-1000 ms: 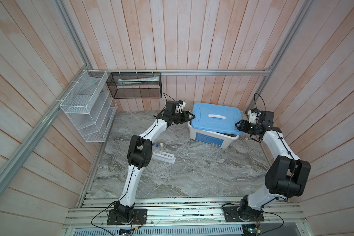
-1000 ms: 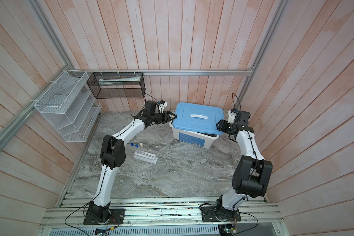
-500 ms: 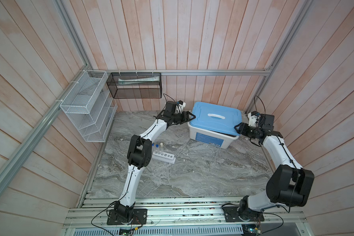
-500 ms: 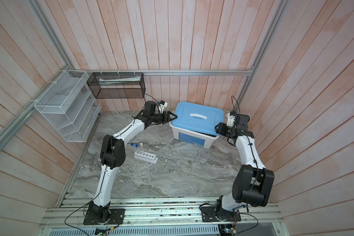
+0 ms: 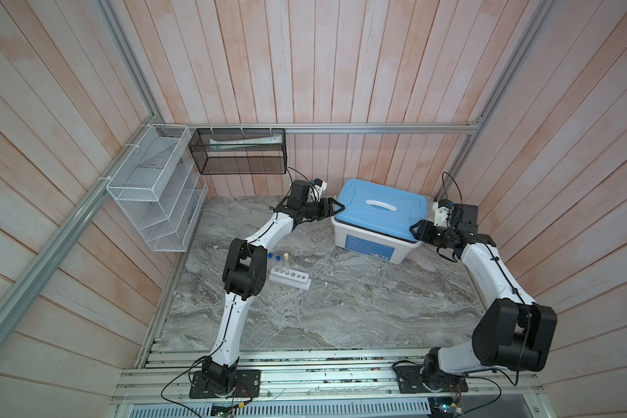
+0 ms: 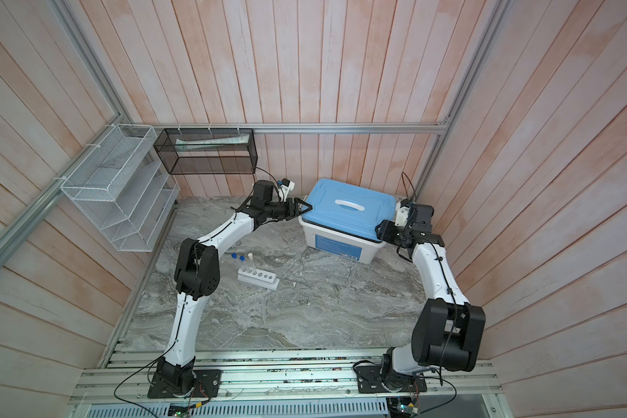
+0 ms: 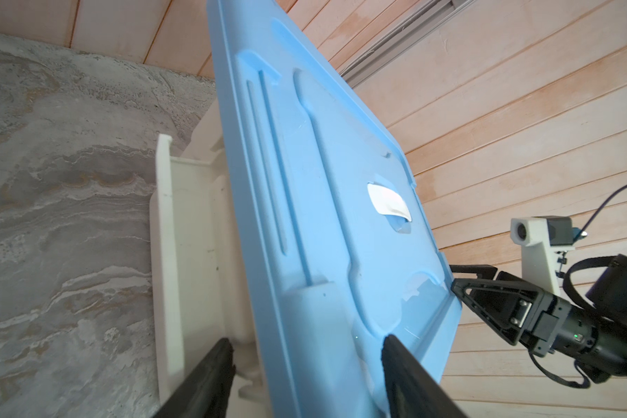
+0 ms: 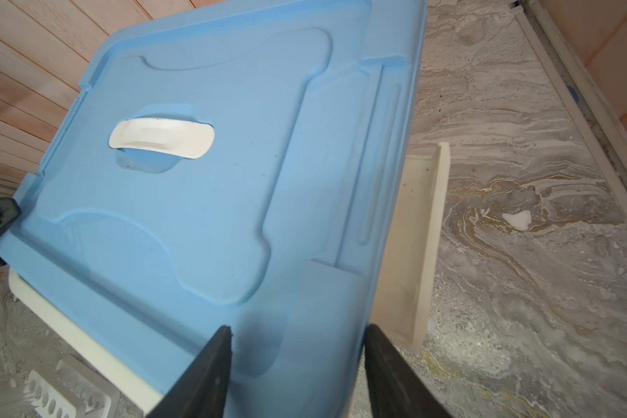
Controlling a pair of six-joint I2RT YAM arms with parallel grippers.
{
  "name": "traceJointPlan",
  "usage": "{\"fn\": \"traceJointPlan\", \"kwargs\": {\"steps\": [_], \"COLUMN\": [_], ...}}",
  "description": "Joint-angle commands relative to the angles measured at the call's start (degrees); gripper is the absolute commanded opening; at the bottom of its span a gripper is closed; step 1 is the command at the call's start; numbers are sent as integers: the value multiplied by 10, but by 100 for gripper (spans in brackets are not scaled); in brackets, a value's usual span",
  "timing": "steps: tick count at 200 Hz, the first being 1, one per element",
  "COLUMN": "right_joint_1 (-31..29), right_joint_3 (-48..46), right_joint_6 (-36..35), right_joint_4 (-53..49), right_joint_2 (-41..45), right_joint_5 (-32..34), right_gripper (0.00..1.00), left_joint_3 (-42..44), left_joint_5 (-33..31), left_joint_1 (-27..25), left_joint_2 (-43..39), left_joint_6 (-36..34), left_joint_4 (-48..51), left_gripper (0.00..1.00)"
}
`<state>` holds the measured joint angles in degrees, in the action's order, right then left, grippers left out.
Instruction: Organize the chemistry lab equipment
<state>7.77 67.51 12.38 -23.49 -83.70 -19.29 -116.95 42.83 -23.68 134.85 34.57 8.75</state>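
A white six-hole rack point(image 5: 292, 279) point(image 6: 259, 279) stands on the marble table with three capped test tubes point(image 5: 281, 266) point(image 6: 245, 262) upright at its left end. My left gripper point(image 5: 335, 210) point(image 7: 306, 340) is open at the left end of the bin's blue lid point(image 5: 377, 217) point(image 7: 323, 181), one finger over the top and one below the edge, with a gap. My right gripper point(image 5: 415, 229) point(image 8: 299, 328) is open and straddles the lid's near right corner; one finger lies by the skirt. The rack point(image 8: 66, 394) also shows in the right wrist view.
The lid lies on a large white bin point(image 5: 370, 246) at the back of the table. Its white side latches point(image 7: 167, 235) point(image 8: 420, 246) hang folded out. A white wire basket point(image 5: 152, 202) and a black mesh basket point(image 5: 239, 155) hang on the walls at the back left.
My right gripper has slid left onto the lid's corner and narrowed slightly. The left jaws have widened a little at the lid's far end. The rack and tubes have not moved.
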Motion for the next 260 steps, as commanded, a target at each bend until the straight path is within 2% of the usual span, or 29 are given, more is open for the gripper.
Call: {"fn": "traceJointPlan", "kwargs": {"steps": [1, 74, 149, 260], "right_joint_1": [-12, -23, -31, -40], "right_joint_3": [-3, 16, 20, 18], "right_joint_6": [-9, -38, -41, -53], "right_joint_4": [-39, -81, -88, -113], "right_joint_2": [11, 13, 15, 34], "right_joint_5": [16, 60, 73, 87], "right_gripper": [58, 58, 58, 59], "left_joint_3": [18, 25, 66, 76], "left_joint_5": [8, 8, 1, -14], "left_joint_1": [2, 3, 10, 16], "left_joint_2": [-17, -30, -61, -92], "left_joint_6": [2, -6, -17, -46], "left_joint_4": [13, 19, 18, 43], "left_gripper": [67, 66, 66, 66]}}
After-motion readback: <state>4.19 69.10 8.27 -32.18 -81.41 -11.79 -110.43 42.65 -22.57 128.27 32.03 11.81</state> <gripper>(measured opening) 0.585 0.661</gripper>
